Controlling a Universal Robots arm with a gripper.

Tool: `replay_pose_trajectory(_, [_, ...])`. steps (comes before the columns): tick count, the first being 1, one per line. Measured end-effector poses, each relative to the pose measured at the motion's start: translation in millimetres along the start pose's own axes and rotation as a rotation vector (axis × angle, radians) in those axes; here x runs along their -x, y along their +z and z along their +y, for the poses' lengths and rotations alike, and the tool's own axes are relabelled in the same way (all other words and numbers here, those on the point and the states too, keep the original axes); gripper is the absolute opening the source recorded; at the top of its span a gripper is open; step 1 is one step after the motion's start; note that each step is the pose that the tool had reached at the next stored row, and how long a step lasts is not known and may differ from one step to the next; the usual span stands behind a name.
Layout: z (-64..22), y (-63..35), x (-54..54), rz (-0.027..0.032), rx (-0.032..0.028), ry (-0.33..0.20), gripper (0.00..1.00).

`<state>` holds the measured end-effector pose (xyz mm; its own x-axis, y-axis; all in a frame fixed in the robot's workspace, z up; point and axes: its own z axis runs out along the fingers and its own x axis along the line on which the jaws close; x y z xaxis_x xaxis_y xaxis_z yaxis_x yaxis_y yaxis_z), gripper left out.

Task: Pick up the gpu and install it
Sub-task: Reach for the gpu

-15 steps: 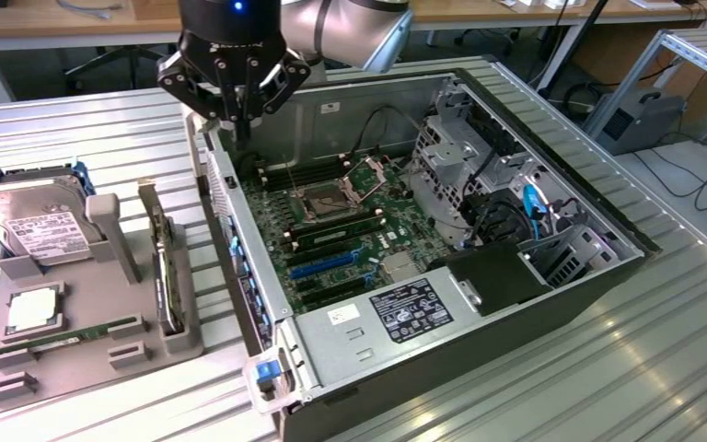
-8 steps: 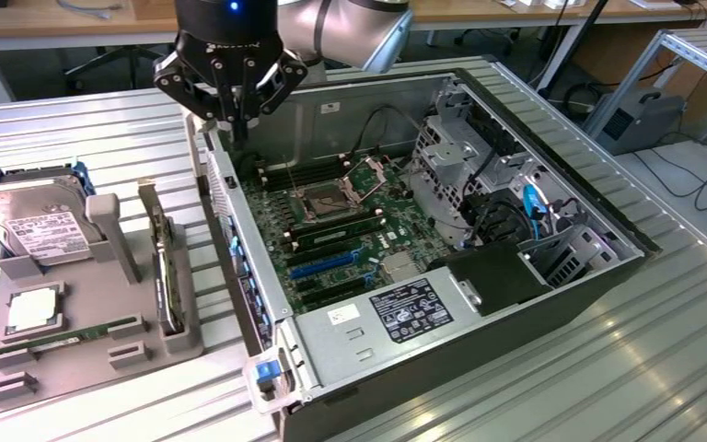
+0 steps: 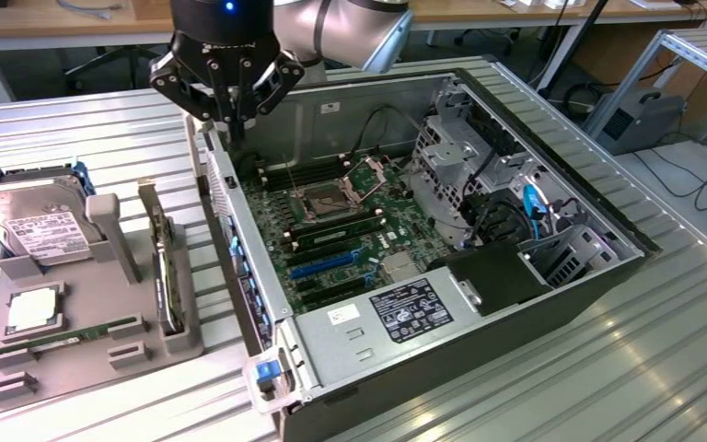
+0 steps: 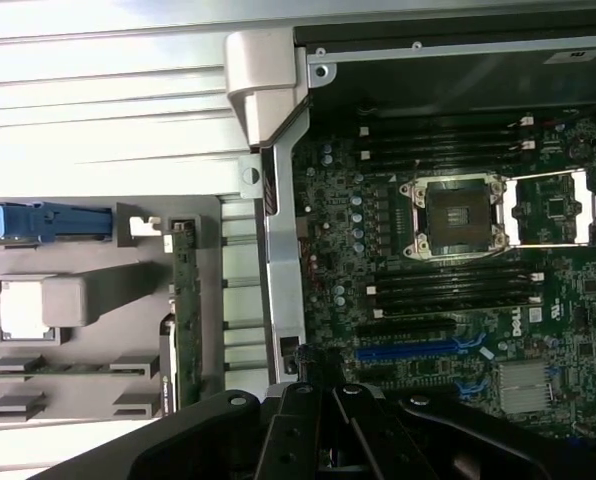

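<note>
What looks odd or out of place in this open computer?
Nothing spilled or broken. The processor socket stands open and looks empty, its metal frame flipped back; the gpu stands on edge in the grey holder.

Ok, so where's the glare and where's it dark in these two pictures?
Exterior view: overhead light glares off the metal table at the exterior view's right, and the computer case is dimmer around its drive cage. Wrist view: the table looks washed-out pale, the gripper is a dark silhouette, and the motherboard is evenly lit.
</note>
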<state>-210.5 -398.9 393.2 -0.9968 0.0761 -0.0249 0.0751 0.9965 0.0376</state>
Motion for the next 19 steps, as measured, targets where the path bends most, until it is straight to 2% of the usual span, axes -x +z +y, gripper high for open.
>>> replay_pose_trajectory(19, [-0.7,-0.2,-9.7,-0.0001,-0.0005,0.000,0.11])
